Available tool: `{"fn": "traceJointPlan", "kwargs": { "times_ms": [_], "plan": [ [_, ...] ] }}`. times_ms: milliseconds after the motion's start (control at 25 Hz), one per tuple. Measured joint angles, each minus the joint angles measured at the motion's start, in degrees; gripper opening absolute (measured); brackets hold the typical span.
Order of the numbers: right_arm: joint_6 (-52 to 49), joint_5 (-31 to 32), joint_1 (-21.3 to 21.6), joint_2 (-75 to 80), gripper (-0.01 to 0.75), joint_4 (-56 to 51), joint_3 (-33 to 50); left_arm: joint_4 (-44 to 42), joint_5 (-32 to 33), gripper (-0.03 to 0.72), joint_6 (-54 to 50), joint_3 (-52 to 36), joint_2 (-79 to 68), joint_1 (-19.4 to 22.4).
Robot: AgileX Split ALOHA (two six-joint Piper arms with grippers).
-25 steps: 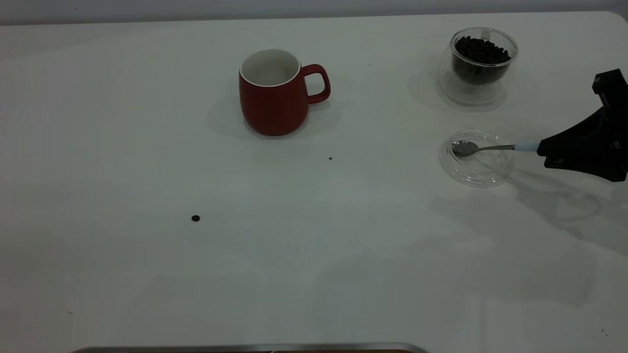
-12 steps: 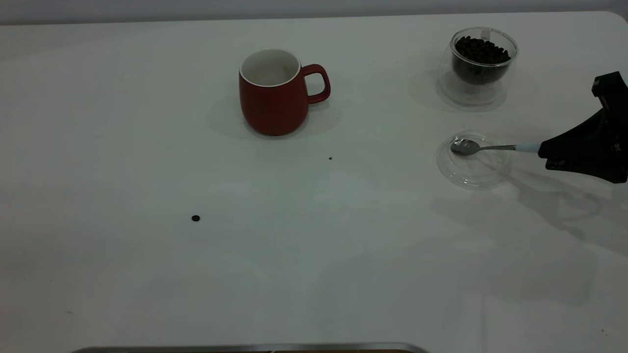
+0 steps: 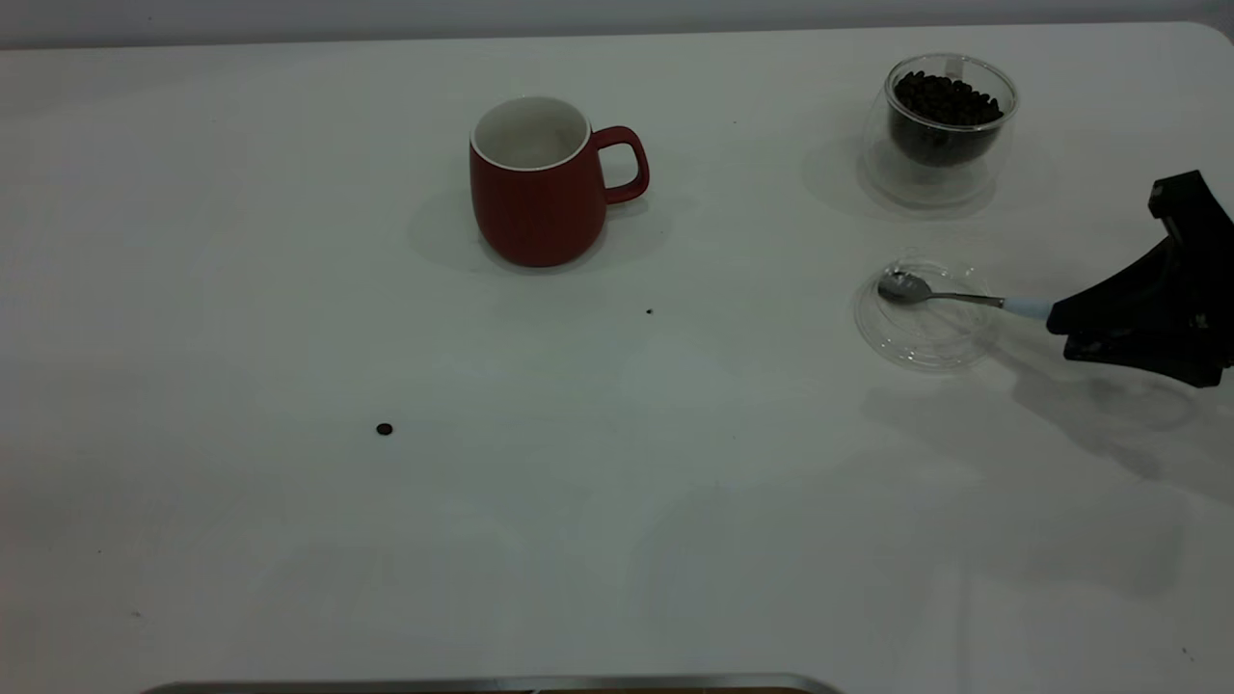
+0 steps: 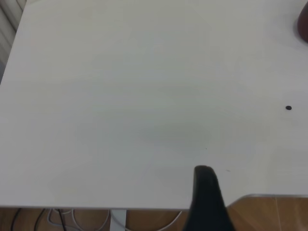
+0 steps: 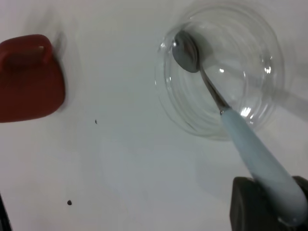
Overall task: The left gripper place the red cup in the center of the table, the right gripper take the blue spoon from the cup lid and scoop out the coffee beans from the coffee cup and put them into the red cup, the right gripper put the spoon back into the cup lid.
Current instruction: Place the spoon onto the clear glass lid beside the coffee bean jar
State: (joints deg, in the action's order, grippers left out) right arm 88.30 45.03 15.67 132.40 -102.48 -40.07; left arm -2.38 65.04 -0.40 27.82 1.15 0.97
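Left pincer point(image 4: 204, 202): showing only in its own wrist view as a dark finger above the bench point(image 3: 241, 289) edge, well apart from everything; it is released.
Stray bean point(image 3: 385, 429): lying alone on the bench, nearer the camera than the mug.
Red cup point(image 3: 536, 183): standing upright toward the far middle of the bench, handle pointing toward the right arm's side.
Cup lid point(image 3: 924, 313): lying flat, nearer the camera than the coffee cup.
Blue spoon point(image 3: 950, 296): resting its metal bowl inside the lid, handle sloping out over the rim.
Coffee cup point(image 3: 950, 125): sitting upright at the far right, holding coffee beans point(image 3: 943, 98).
Right pincer point(image 3: 1056, 320): reaching in from the right edge, loosening its grip on the spoon's pale handle end.
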Motion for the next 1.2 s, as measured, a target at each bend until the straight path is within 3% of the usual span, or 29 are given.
{"fn": "traceJointPlan", "kwargs": {
  "times_ms": [160, 480, 760, 1040, 1200],
  "plan": [
    [0.0, -0.6, 0.0, 0.1, 0.224, 0.0, 0.0, 0.0, 0.0, 0.587, 0.0, 0.0, 0.0, 0.0],
    [-0.3, -0.9, 0.0, 0.4, 0.348, 0.0, 0.0, 0.0, 0.0, 0.587, 0.0, 0.0, 0.0, 0.0],
    [-1.3, -1.4, 0.0, 0.4, 0.376, 0.0, 0.0, 0.0, 0.0, 0.587, 0.0, 0.0, 0.0, 0.0],
    [-3.5, -3.0, 0.0, 0.4, 0.522, 0.0, 0.0, 0.0, 0.0, 0.587, 0.0, 0.0, 0.0, 0.0],
    [-6.9, -5.6, 0.0, 0.4, 0.553, 1.1, 0.0, 0.0, 0.0, 0.587, 0.0, 0.0, 0.0, 0.0]
  ]
}}
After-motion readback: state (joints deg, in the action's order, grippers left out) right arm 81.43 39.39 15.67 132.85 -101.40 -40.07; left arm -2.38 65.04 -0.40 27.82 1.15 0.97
